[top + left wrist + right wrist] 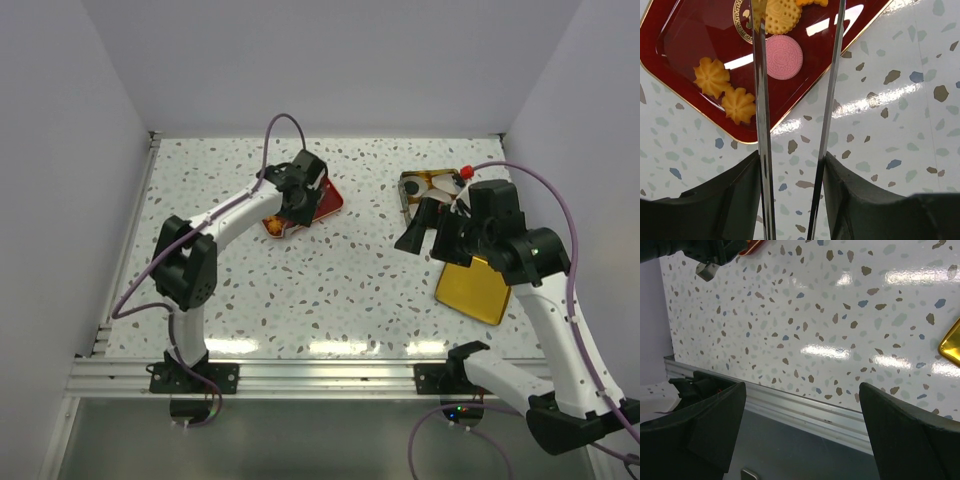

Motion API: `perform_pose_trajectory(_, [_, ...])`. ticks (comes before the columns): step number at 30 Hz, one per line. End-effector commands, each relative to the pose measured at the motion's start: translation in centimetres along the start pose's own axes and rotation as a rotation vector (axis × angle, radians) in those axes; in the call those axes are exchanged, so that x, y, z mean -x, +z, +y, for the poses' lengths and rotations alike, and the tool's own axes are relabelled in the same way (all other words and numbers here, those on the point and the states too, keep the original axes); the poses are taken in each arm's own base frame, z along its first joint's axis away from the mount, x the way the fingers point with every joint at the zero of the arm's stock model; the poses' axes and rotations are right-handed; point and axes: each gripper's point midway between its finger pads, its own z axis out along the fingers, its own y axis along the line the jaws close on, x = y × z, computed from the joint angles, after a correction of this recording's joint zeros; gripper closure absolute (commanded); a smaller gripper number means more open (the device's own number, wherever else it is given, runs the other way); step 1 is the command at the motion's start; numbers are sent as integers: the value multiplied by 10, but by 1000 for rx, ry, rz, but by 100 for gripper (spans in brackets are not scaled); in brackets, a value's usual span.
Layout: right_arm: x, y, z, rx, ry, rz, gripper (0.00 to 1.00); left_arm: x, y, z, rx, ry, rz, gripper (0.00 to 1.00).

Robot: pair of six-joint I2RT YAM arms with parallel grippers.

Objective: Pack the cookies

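While thin metal tongs [761, 100] are clamped in the left gripper [792, 162], small orange, pink & pale cookies [784, 56] are partly masked on a gold-rimmed red tray [685, 35]. Right gripper [802, 387] is spread wide, empty, nr gold lid [952, 347].

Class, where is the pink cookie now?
In the left wrist view, the pink cookie lies on the red tray, between the blades of the metal tongs, right of two orange cookies, below a pale round one.
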Motion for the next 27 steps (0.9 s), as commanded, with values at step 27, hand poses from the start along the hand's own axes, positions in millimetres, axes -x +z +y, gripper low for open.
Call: perform_pose_trajectory(27, [5,4,5,20,-8,6,1,49,-43,0,-12,-24,-119,68])
